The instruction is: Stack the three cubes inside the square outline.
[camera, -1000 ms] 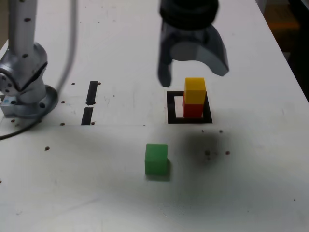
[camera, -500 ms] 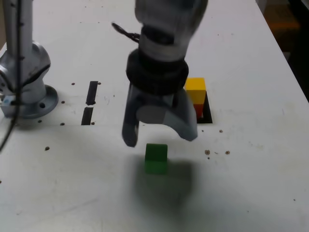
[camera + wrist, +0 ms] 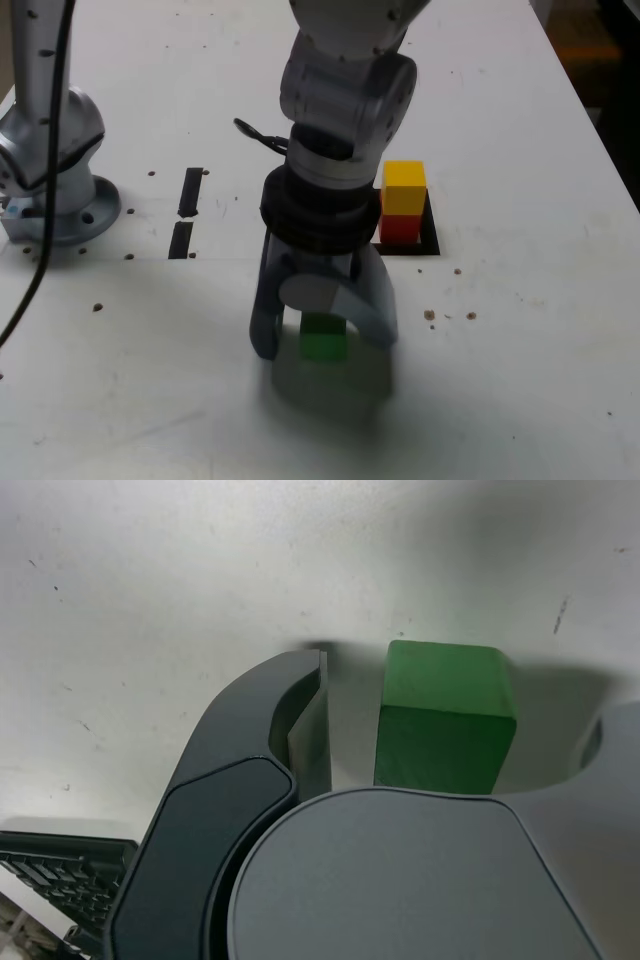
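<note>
Green cube (image 3: 323, 338) sits flat on the white table (image 3: 520, 350), near the camera and well apart from the square outline (image 3: 430, 238). It has no long axis; its faces run roughly square to the table edges. The gripper (image 3: 322, 338) stands over it, pointing down, with jaws spread and one finger on each side of the cube. In the wrist view a clear gap shows between the dark finger (image 3: 300, 720) and the cube (image 3: 445, 715), so nothing is grasped yet. A second ago the gripper hung above the outline, and the green cube lay uncovered; the cube has not shifted since. Just right of centre in the exterior view, the yellow cube (image 3: 404, 187) rests on the red cube (image 3: 399, 228) inside the outline.
</note>
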Controlling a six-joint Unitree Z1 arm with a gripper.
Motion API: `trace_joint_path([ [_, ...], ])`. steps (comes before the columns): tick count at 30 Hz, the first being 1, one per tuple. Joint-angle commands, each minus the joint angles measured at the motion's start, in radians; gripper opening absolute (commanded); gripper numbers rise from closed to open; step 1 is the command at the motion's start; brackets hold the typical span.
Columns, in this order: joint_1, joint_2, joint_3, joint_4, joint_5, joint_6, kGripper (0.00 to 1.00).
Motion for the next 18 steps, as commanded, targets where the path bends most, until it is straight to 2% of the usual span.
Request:
trace_joint_path([
  [1,0.0,0.006,-0.003,0.001,0.008,-0.004,0.85],
  [4,0.0,0.007,-0.009,0.002,0.036,-0.018,0.72],
  [7,0.0,0.007,-0.013,0.001,0.068,-0.036,0.53],
  [10,0.0,0.007,-0.014,0.001,0.076,-0.043,0.42],
  [13,0.0,0.008,-0.017,-0.002,0.076,-0.045,0.36],
  [18,0.0,0.008,-0.023,-0.005,0.074,-0.046,0.35],
])
